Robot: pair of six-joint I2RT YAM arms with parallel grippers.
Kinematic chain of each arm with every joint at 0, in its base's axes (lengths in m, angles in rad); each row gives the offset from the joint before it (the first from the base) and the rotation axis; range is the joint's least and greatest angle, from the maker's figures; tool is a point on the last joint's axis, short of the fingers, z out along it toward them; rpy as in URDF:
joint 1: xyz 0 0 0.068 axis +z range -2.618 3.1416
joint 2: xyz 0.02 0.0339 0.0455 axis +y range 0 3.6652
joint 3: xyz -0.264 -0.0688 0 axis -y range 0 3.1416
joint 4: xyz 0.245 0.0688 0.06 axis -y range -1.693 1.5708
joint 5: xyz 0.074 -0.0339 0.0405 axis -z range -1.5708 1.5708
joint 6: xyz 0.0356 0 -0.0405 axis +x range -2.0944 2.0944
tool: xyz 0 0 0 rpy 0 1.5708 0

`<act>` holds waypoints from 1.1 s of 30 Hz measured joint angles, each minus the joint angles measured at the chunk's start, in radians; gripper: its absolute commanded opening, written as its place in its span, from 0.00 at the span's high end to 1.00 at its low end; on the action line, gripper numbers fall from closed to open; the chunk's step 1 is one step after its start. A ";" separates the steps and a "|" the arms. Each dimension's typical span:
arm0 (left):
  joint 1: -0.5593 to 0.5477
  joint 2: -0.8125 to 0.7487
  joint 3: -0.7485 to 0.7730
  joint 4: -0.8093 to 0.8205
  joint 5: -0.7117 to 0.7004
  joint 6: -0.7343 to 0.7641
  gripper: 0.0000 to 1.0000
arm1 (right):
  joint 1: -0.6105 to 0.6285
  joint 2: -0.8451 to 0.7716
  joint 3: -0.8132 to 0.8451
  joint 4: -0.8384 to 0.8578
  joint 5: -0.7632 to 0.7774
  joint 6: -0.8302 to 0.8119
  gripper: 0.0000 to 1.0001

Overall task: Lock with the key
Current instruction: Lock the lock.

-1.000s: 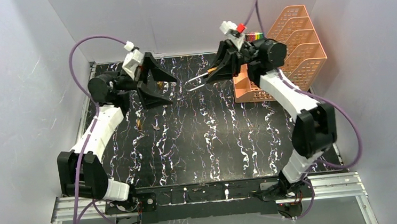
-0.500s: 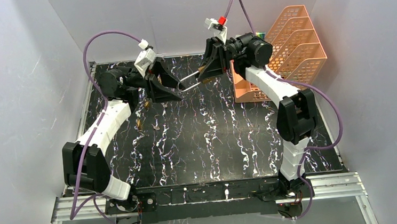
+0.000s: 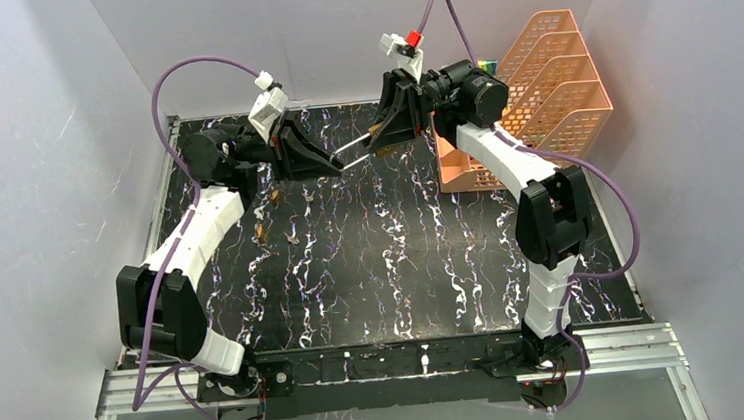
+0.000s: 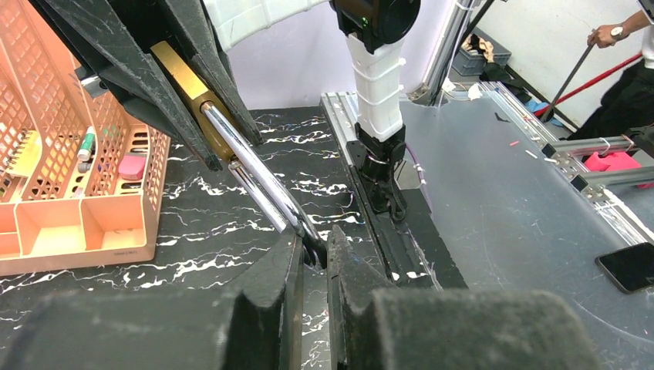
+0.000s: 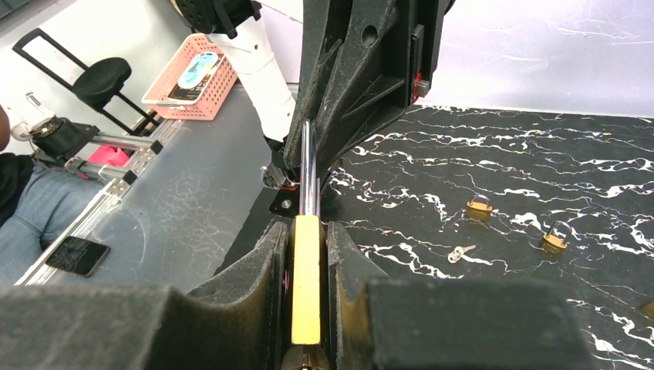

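Note:
A brass padlock [image 5: 306,277] with a long silver shackle [image 5: 307,169] hangs in the air over the back of the table. My right gripper [image 5: 307,231] is shut on its brass body [image 3: 378,129]. My left gripper [image 4: 314,247] is shut on the far end of the shackle [image 4: 254,166], its jaws pinching the steel loop. In the top view the two grippers face each other, left [image 3: 329,165] and right [image 3: 382,134], with the shackle [image 3: 353,149] bridging them. A small silver key [image 5: 461,252] lies loose on the black marbled table [image 3: 402,258], held by neither gripper.
Two small brass padlocks [image 5: 479,206] [image 5: 554,239] lie on the table near the key. An orange mesh organiser [image 3: 560,95] with small items stands at the back right, close behind my right arm. White walls close in the back and sides.
My left gripper went from wide open to shut on the shackle's end. The right arm carried the padlock left toward it, then held still.

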 measured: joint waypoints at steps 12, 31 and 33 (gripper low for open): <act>-0.001 0.036 0.041 0.004 0.013 -0.011 1.00 | 0.004 0.038 0.055 0.002 0.000 0.004 1.00; 0.000 0.092 0.103 0.025 0.029 -0.040 1.00 | 0.004 0.070 0.096 0.002 0.000 -0.020 1.00; 0.000 0.102 0.118 0.032 0.029 -0.051 1.00 | 0.004 0.071 0.103 0.002 0.000 -0.023 1.00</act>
